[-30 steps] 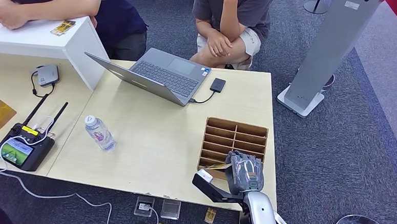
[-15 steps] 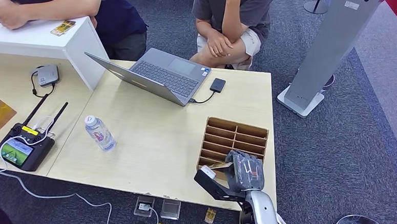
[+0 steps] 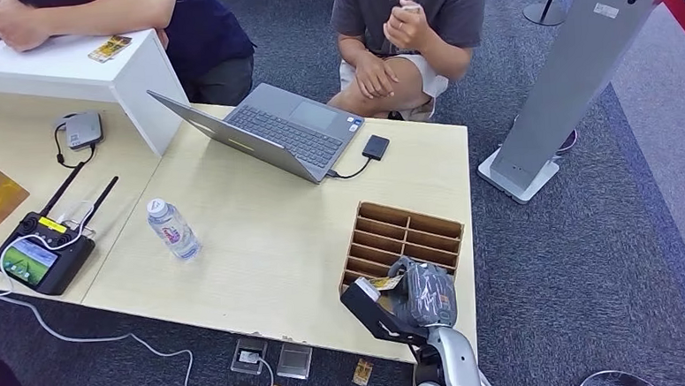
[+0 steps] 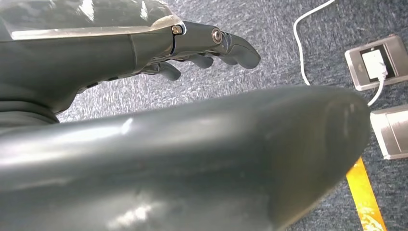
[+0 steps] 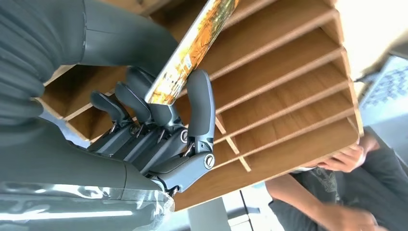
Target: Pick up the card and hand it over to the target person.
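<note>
Pinching a thin, glossy orange-yellow printed card, right hand sits over the wooden slotted rack; left hand empty, fingers loosely apart.

no text can be read. the card has a printed orange and yellow face, too blurred to make out. the bottle has a label and the laptop small stickers, both too small.
</note>
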